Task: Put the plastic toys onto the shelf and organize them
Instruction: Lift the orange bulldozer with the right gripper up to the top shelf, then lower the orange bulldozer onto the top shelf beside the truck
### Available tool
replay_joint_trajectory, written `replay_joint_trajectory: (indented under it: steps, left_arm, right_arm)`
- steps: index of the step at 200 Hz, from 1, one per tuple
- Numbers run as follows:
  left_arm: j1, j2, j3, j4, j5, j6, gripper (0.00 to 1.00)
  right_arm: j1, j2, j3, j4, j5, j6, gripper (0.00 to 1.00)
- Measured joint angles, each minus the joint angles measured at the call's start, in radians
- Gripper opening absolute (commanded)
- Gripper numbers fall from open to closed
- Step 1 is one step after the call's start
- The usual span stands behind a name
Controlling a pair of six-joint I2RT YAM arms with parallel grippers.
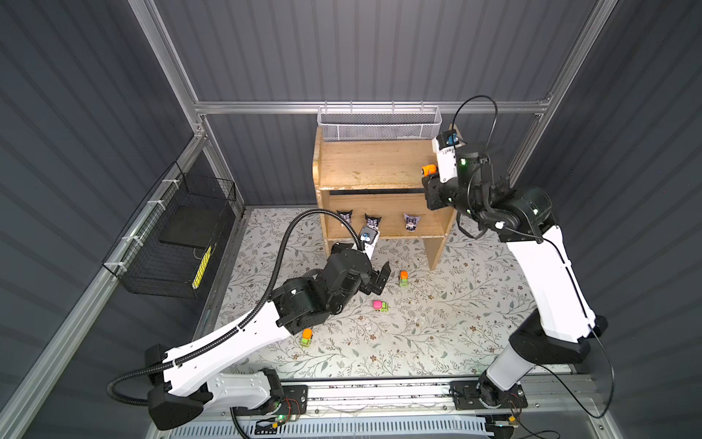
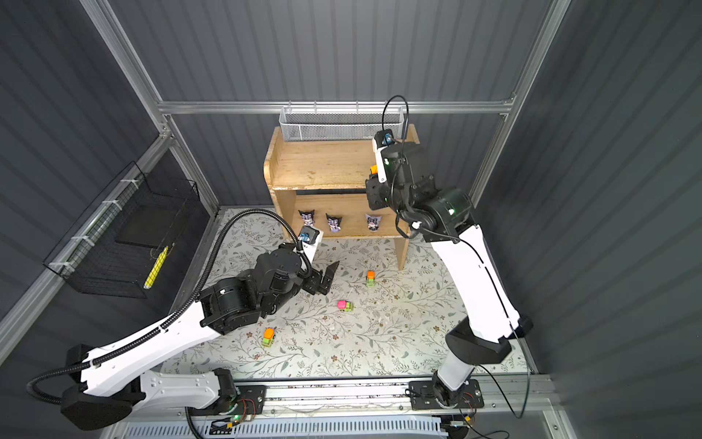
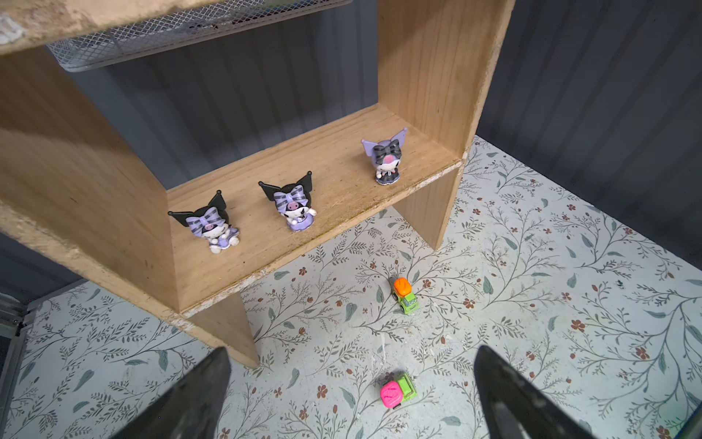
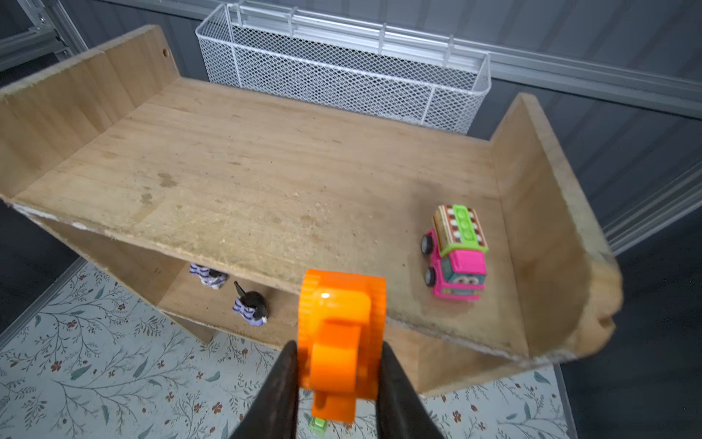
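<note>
Gripping the orange car (image 4: 340, 334), the right claw (image 4: 338, 344) hangs by the shelf's (image 1: 372, 163) front edge, its top lying toward nine o'clock in a top view; the left claw (image 3: 352, 349) gapes wide.

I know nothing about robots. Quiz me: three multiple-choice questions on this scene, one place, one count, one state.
1. Where do the figurines stand? A) black basket B) white basket C) lower tier of the shelf
2. How many toy cars lie on the floral mat? A) three B) one C) five
3. The right fingers are: A) open B) shut on the orange car C) shut on a figurine

1 C: all three line its lower board. 2 A: three sit on the mat. 3 B: the orange car is pinched between them.
</note>
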Motion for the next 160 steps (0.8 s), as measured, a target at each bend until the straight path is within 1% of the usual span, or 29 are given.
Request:
replay_joint_trajectory:
  steps: [15,29,78,160]
  left_arm:
    - [0.003,0.000,0.000,0.000,-0.002,0.005,1.00]
    - [0.008,0.000,0.000,0.000,-0.003,0.007,1.00]
    - [0.021,-0.011,0.000,0.002,-0.010,0.019,1.00]
    - [0.044,-0.026,-0.016,0.017,-0.011,0.033,1.00]
  right_arm:
    - [-0.016,0.056,0.071,-0.013,-0.015,-0.003,0.32]
    - [-0.031,0.090,0.100,-0.023,-0.031,-0.003,0.32]
    - [-0.067,0.132,0.106,-0.038,-0.067,0.005,0.32]
    - [-0.107,0.152,0.118,-0.035,-0.094,0.020,0.33]
